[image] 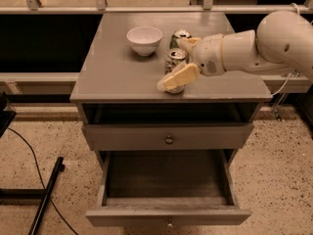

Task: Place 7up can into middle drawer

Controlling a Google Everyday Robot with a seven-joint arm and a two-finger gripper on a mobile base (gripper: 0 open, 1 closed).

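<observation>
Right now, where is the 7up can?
In the camera view, the 7up can stands on the cabinet top, right of the white bowl, with the gripper at it from the right.

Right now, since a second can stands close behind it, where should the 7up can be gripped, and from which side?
Grip the 7up can across its round wall at mid-height, coming from the view's right, where the gripper sits at it. It stands upright, and the other can and white bowl crowd the back and left.
</observation>
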